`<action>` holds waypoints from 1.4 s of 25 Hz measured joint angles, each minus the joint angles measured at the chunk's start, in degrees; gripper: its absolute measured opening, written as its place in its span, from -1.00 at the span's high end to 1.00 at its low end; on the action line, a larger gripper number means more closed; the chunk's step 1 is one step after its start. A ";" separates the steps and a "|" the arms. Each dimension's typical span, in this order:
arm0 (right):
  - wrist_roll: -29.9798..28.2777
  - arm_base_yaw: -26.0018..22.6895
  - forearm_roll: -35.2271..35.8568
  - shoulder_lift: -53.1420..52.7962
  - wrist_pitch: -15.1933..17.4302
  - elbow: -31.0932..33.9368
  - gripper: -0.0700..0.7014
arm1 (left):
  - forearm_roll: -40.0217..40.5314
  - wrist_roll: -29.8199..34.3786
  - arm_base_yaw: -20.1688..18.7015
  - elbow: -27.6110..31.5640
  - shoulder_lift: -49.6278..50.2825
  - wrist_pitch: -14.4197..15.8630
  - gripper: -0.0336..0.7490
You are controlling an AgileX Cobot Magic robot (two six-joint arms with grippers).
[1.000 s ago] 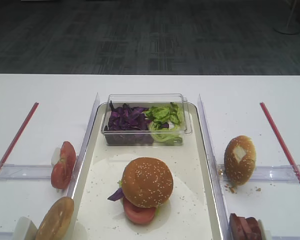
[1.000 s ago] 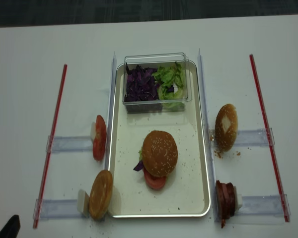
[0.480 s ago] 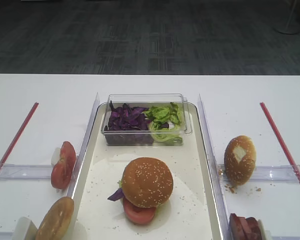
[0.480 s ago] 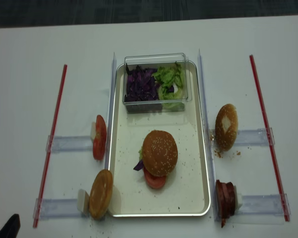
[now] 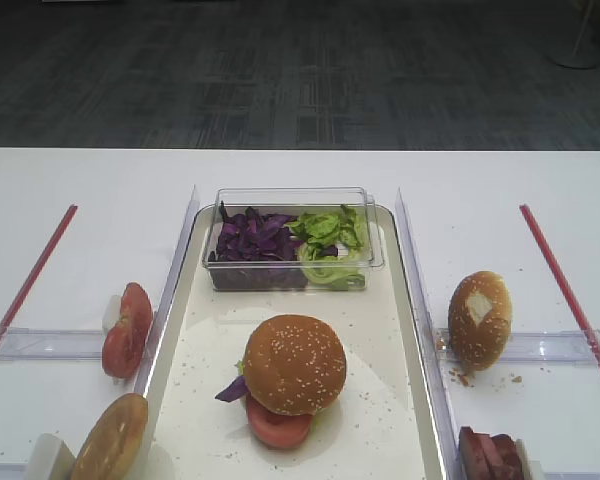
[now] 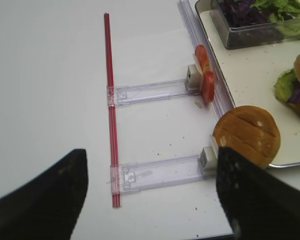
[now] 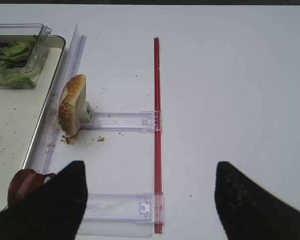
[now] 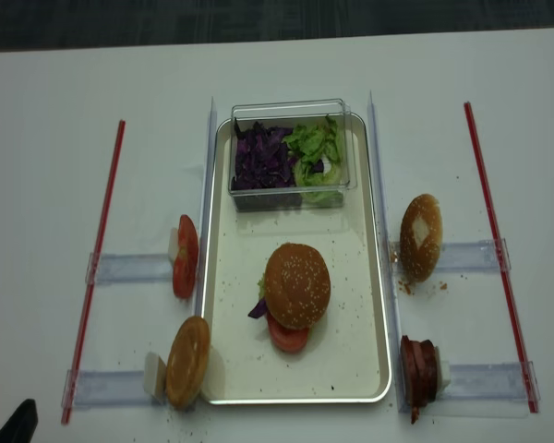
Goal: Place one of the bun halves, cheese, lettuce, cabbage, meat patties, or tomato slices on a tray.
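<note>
Crumbs speckle the long cream tray [image 8: 223,305], which runs from 12 to 6 o'clock down the middle of the white worktop [image 8: 55,185], its raised silvery rim flanked on both sides by clear plastic rails. Inside, toward 6 o'clock, the sesame bun top [image 8: 296,284] sits on a stack with a tomato slice [image 8: 287,337] poking out below and a purple shred at its 9 o'clock edge; bare tray floor surrounds the stack on every side. At 12 o'clock a clear plastic box [image 8: 292,108] holds the cabbage [image 8: 262,157] on the left and the lettuce [image 8: 317,152] on the right. Outside the rim at 9 o'clock more tomato slices [image 8: 185,256] stand on edge, and a smooth tan bun [image 8: 188,361] leans at 7 o'clock. At 3 o'clock stands a sesame bun half with a white patch [image 8: 420,236], with the meat patties [image 8: 419,369] at 5 o'clock. Red strips [image 8: 100,242] bound wide open worktop on both outer sides. The right gripper [image 7: 150,200] hovers with jaws spread wide, grasping nothing; the left gripper [image 6: 150,192] likewise hangs released, fingers [image 6: 45,195] well apart.
</note>
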 joint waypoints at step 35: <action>0.75 1.95 0.00 0.00 0.21 0.00 -0.61 | 0.39 0.00 0.00 0.00 0.00 0.00 -0.34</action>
